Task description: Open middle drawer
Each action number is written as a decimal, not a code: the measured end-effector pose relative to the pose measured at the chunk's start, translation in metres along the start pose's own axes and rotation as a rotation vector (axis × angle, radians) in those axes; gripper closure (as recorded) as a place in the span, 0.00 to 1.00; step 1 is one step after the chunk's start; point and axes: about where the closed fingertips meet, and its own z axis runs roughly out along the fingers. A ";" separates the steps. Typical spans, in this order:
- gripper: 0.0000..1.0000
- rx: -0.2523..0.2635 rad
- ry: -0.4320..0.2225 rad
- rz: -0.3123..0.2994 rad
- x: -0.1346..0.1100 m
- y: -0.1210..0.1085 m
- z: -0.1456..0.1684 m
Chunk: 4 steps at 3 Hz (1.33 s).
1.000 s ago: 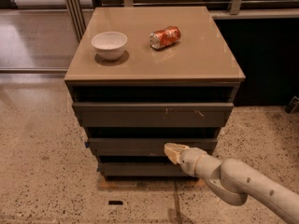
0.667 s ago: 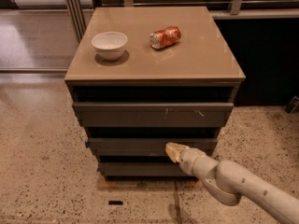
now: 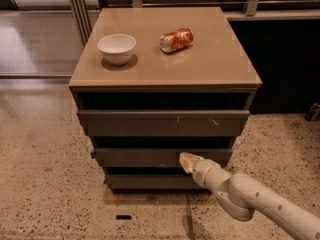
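Note:
The middle drawer point(image 3: 145, 157) is a plain dark grey-brown front, second of three stacked under the tan cabinet top, with a small blue bit at its left end. My gripper point(image 3: 186, 161) reaches in from the lower right on a cream arm. Its pale tip lies against the middle drawer's front, right of centre, just below the drawer's top edge. The top drawer front point(image 3: 162, 122) with pale scratch marks sits above it, and the lowest front point(image 3: 150, 182) below it is partly hidden by my arm.
A white bowl point(image 3: 116, 48) and a crushed orange can point(image 3: 176, 40) lie on the cabinet top point(image 3: 210, 64). Speckled floor surrounds the cabinet. A dark wall panel stands at the right, and glass panels with metal posts at the back left.
The gripper tip has shifted slightly right and down along the middle drawer's front. The drawer fronts look unmoved.

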 end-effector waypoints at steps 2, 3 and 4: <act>1.00 -0.003 0.027 -0.067 0.010 -0.004 0.023; 1.00 0.023 0.015 -0.095 0.007 -0.015 0.043; 1.00 0.068 -0.002 -0.105 0.002 -0.032 0.055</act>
